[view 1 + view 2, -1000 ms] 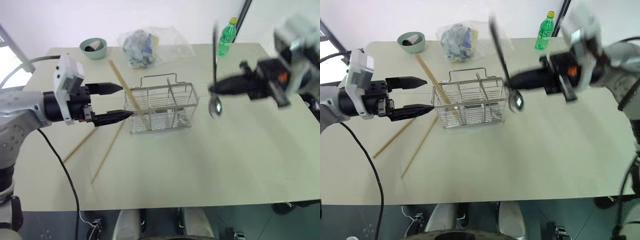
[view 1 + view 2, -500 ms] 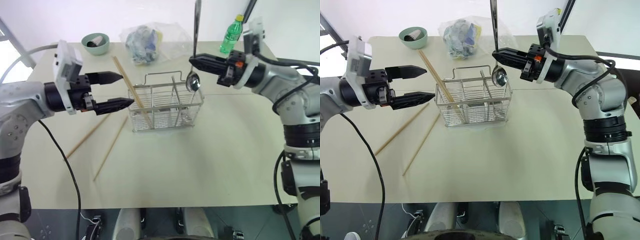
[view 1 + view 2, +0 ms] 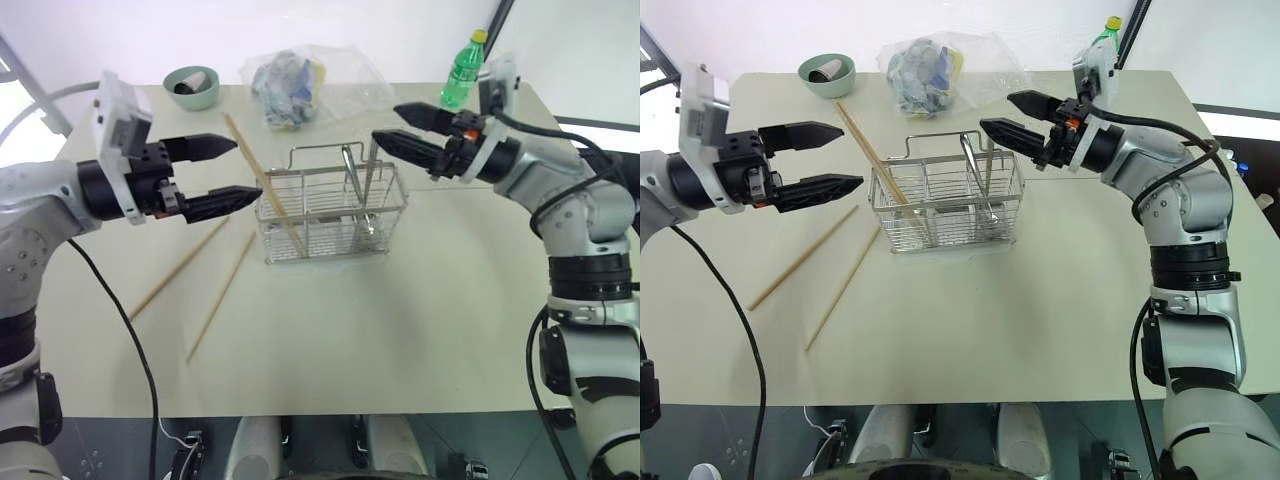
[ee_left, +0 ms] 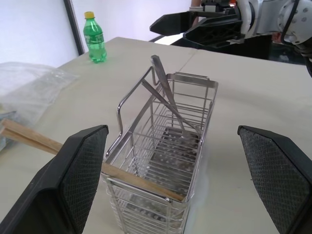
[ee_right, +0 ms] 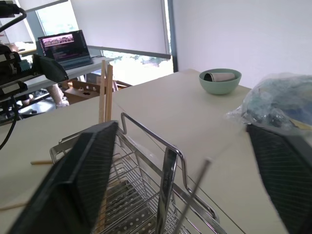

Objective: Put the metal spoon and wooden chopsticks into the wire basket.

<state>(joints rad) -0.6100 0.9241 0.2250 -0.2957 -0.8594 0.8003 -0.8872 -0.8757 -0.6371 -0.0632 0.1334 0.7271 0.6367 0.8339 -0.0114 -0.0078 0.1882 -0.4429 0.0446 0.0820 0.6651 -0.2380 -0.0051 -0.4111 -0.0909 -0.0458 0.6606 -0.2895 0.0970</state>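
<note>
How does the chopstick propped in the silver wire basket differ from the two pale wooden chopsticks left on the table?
The propped chopstick leans at a steep slant, its lower end inside the silver wire basket; the two table chopsticks lie flat. The propped one sticks out over the basket's left rim toward the green bowl; the table pair lie clear of the basket, to its left. All are long, thin, pale tan wood.

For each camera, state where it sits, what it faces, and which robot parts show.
Head eyes: look down over the table at the wire basket, both arms, open left gripper, open right gripper.
Left wrist: faces the basket, metal spoon inside; own fingers.
Right wrist: faces the basket from the opposite end; own fingers.
Shared: the basket.
</note>
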